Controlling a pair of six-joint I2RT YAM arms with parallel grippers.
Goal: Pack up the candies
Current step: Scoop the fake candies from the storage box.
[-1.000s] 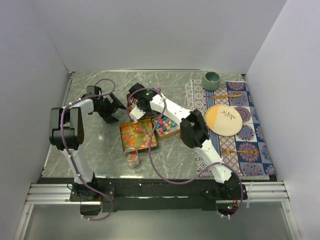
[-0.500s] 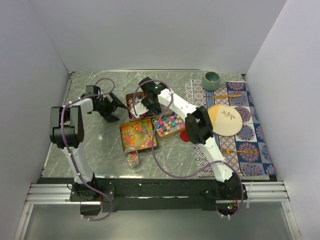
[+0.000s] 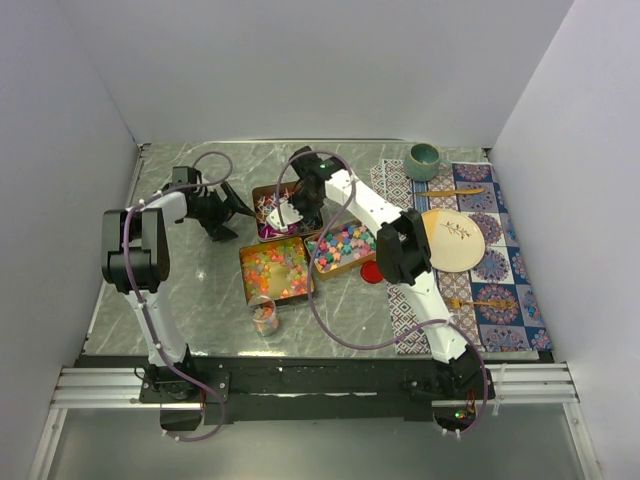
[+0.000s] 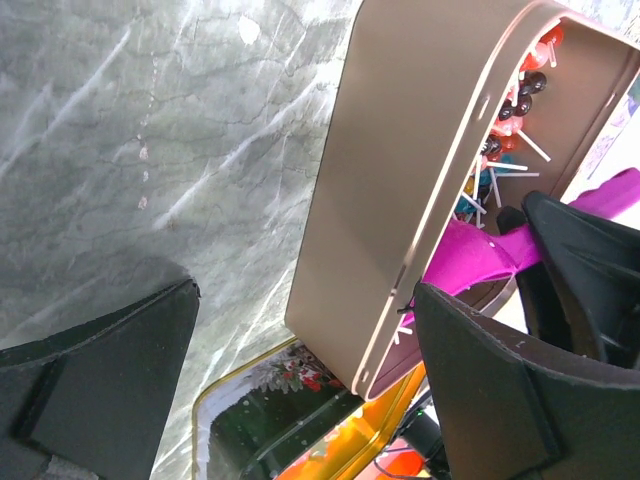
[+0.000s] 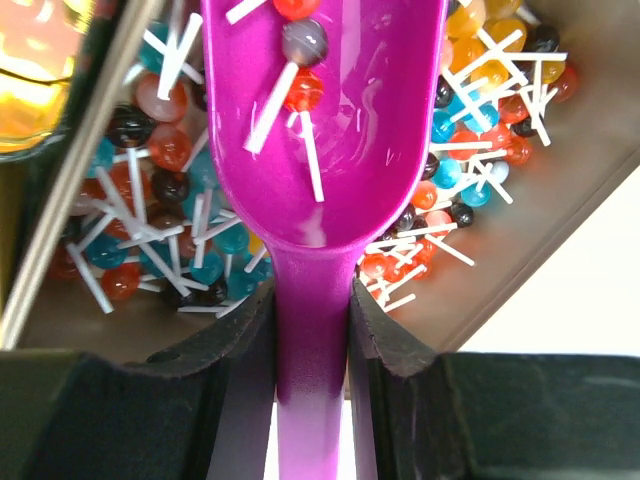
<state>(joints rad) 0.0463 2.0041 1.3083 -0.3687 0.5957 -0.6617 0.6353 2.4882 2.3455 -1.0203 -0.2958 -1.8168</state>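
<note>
The right fingers (image 5: 232, 350) pinch the purple scoop (image 5: 330, 180) (lollipops (image 5: 303, 45) inside) over the tin (image 4: 400, 170). The left fingers (image 4: 95, 390) are wide apart.

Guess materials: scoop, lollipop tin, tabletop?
The scoop looks like glossy purple moulded plastic, with sharp highlights and smooth curves. The tin is probably thin sheet metal in a satin bronze finish, with a thin wall and a lipped rim. The tabletop is grey with white marble-like veins and a slight sheen; stone or laminate, cannot tell.
</note>
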